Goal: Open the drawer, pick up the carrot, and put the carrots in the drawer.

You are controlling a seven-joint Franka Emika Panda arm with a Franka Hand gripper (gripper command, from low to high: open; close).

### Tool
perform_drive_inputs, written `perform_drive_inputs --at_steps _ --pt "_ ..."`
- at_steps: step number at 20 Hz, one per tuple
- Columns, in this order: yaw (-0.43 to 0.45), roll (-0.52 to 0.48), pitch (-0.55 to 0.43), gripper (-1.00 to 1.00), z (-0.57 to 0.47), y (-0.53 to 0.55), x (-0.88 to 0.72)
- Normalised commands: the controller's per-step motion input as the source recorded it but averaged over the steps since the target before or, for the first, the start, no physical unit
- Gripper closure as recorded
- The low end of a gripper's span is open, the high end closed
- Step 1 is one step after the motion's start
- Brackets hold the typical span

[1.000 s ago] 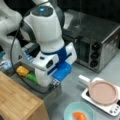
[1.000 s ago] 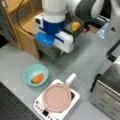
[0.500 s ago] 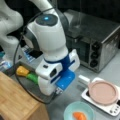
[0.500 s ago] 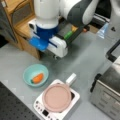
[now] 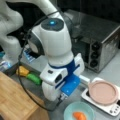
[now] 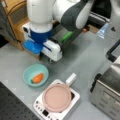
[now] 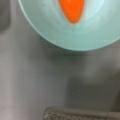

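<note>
**Drawer is open, carrot waits in the bowl**

On a front view's left sits the open drawer, with a yellow vegetable and a green vegetable in it. In the middle, the gripper hangs low over the grey table. I cannot tell how wide its jaws are, and it seems to hold nothing. To the right, the carrot lies in the teal bowl. I think the picking-up step is in hand. The grab calls for reaching down into the bowl.

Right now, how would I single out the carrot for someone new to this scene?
Find the white cooker with the pink pan. To its left in a front view sits a teal bowl. The carrot lies inside: small, stubby, the only orange thing there.
</note>
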Motion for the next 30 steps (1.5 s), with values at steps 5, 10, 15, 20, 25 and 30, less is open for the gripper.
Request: perform_drive_inputs --at_steps 5,10,15,20,25,30 --pt "0.088 0.023 0.261 -1.0 0.01 -0.15 0.4" --pt "0.1 0.046 0.221 -1.0 -0.03 -0.1 0.44" --pt "0.077 0.049 0.189 -1.0 0.05 -0.08 0.34" --pt "0.055 0.042 0.214 -1.0 0.06 -0.08 0.27" --pt "0.028 0.031 0.245 -1.0 -0.01 -0.07 0.32" --pt "0.026 0.033 0.208 -1.0 -0.01 -0.05 0.36"
